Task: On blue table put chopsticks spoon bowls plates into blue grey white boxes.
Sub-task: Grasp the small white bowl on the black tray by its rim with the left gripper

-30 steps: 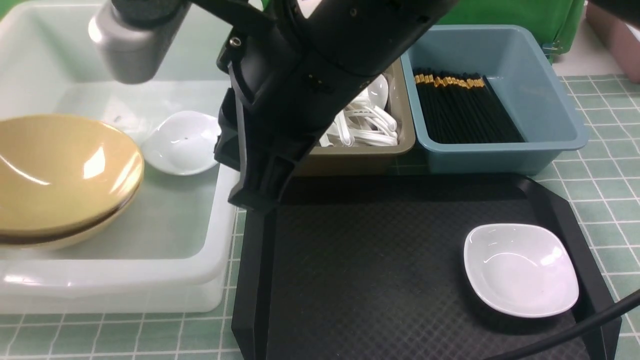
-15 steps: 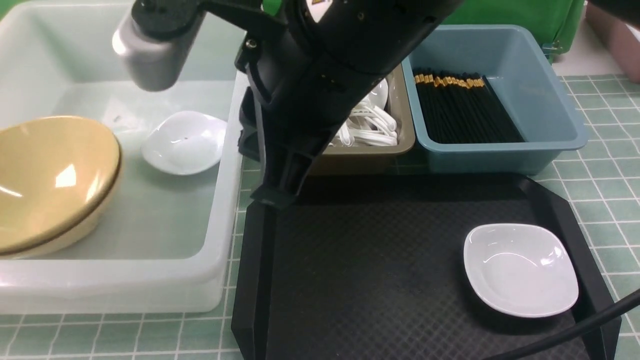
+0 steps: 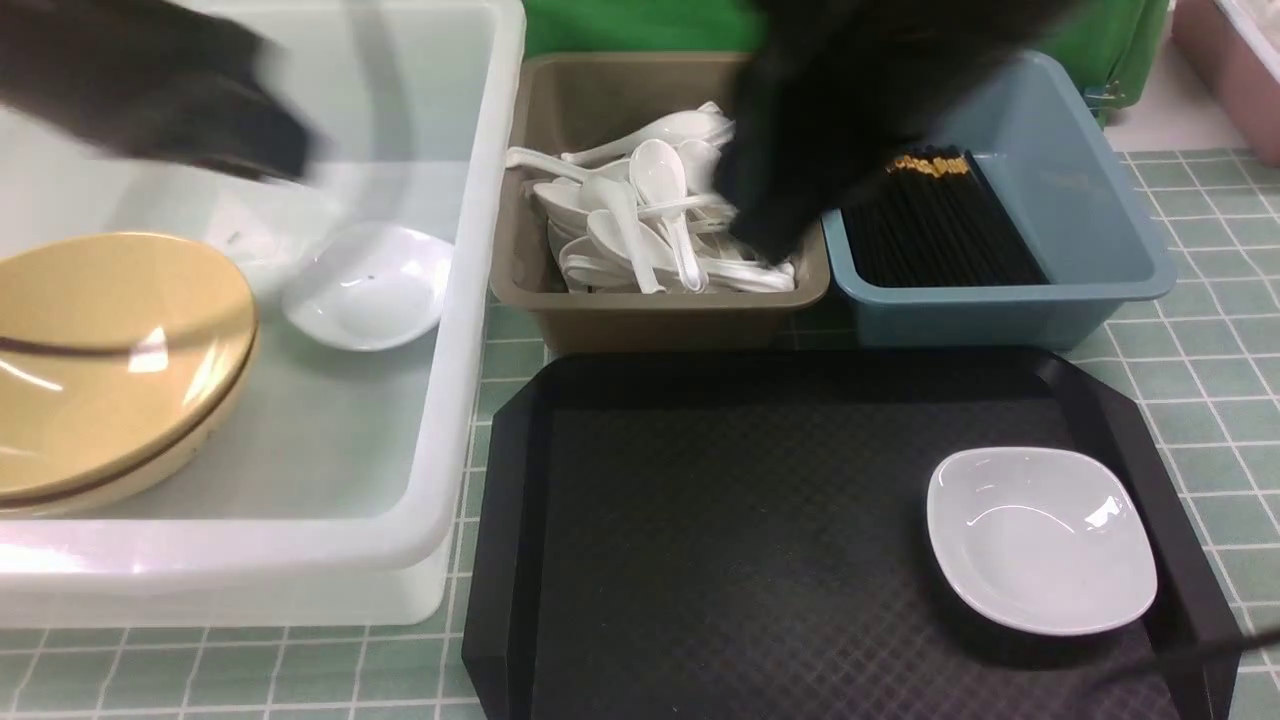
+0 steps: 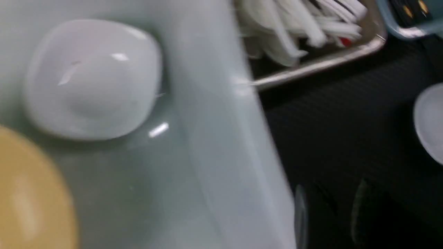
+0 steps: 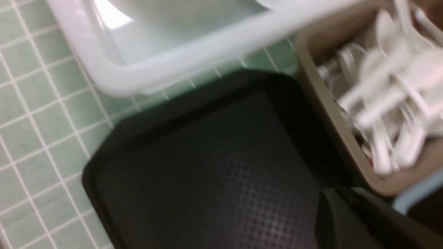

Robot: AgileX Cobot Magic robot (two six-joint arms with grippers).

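Stacked yellow bowls [image 3: 110, 360] lie tilted in the white tub [image 3: 440, 440], beside a white plate [image 3: 365, 285]. A second white plate [image 3: 1040, 540] sits on the black tray. White spoons [image 3: 640, 215] fill the taupe box [image 3: 660, 315]. Black chopsticks [image 3: 935, 220] lie in the blue box [image 3: 1100, 200]. My left arm [image 3: 170, 90] is a blur above the tub. In the left wrist view my left gripper [image 4: 328, 214] shows two blurred fingers apart, with nothing between them. My right arm [image 3: 830, 130] is a blur over the taupe and blue boxes. Its gripper [image 5: 349, 221] is dark and blurred.
The black tray [image 3: 700, 520] lies on the blue table [image 3: 1200, 370] in front of the two small boxes. A green object [image 3: 1100, 40] stands behind the blue box. A pink bin [image 3: 1240, 60] is at the far right.
The black arm that hung over the tub's right wall has lifted away, uncovering the spoons. The yellow bowl has shifted a little in the tub. Both arms are now blurred by motion.
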